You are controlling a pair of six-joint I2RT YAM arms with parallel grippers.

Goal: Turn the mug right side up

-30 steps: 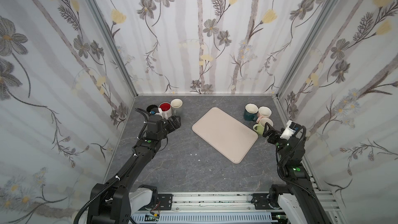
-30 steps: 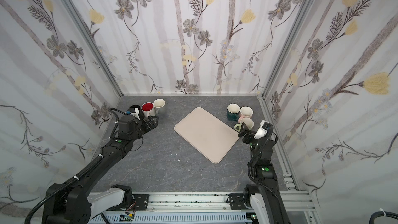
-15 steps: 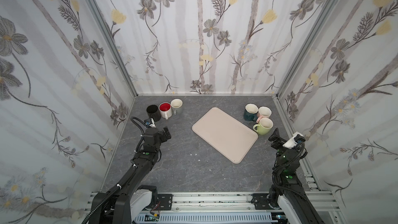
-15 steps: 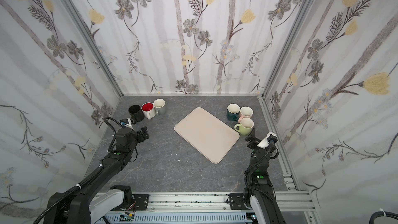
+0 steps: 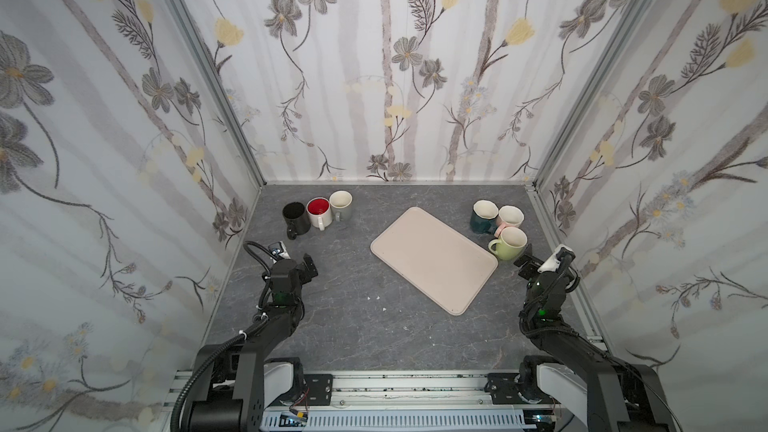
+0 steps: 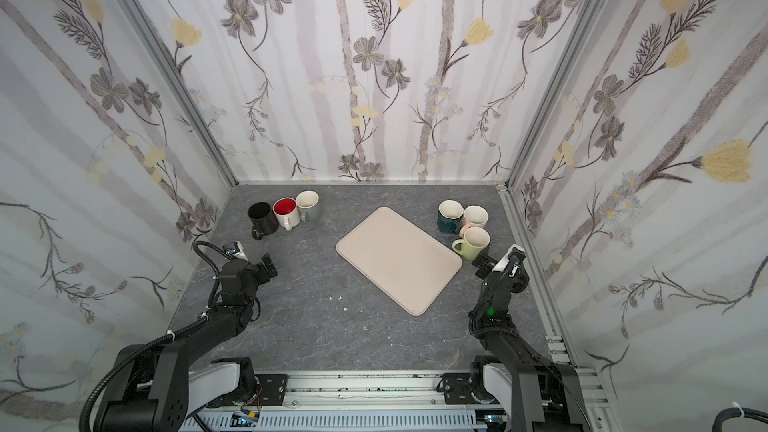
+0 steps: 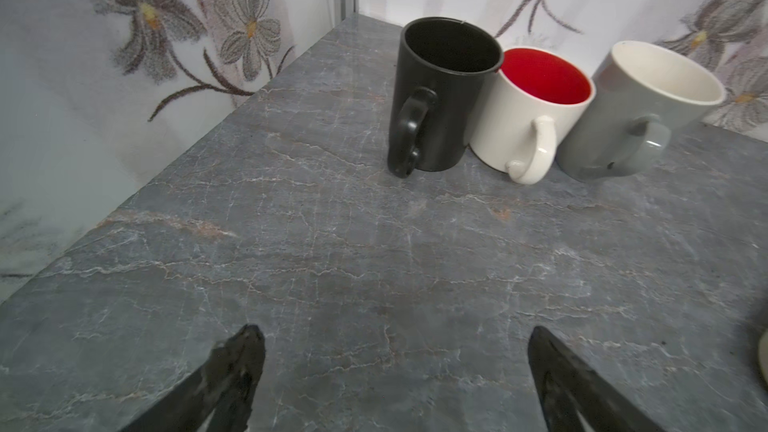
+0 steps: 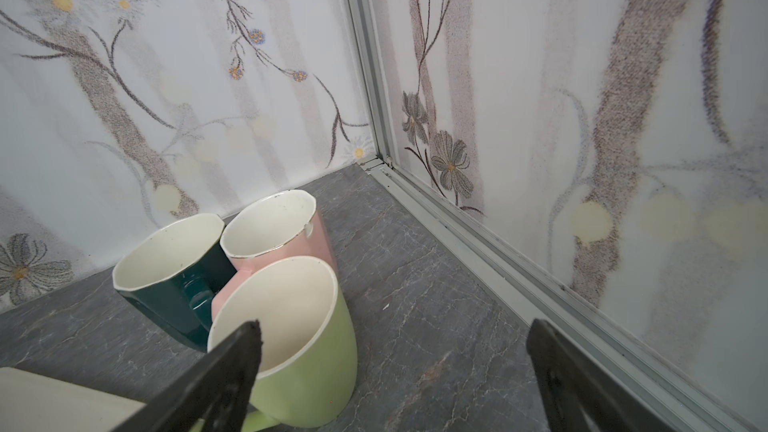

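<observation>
- All six mugs stand mouth-up, so no flip looks left to do. Job reads as done, imo.
- L trio in the back corner: black mug [image 7: 440,118], red-lined white mug [image 7: 528,135] and grey mug [image 7: 623,126], touching in a row. Handles face the arm, prob. for easy reach.
- R trio: teal mug [image 8: 174,297], pink mug [image 8: 320,238] and green mug [image 8: 324,367], packed tight near the side wall. The green one is closest to the arm, w/ its handle toward the tray [image 5: 432,259].
- The tray is bare, mid-tabletop [image 7: 332,243], and both groups are parked clear of it.
- L claw [image 7: 395,342]: jaws spread wide, nothing held. It sits low over bare tabletop; the black mug is ahead of it, well apart.
- R claw [image 8: 397,330]: jaws also wide, nothing held. The green mug is just ahead and off to one finger's side, not between the jaws. It's near, and in a top view seems not touching.
- Risk if the R arm swings: the green mug is close enough to clip.
</observation>
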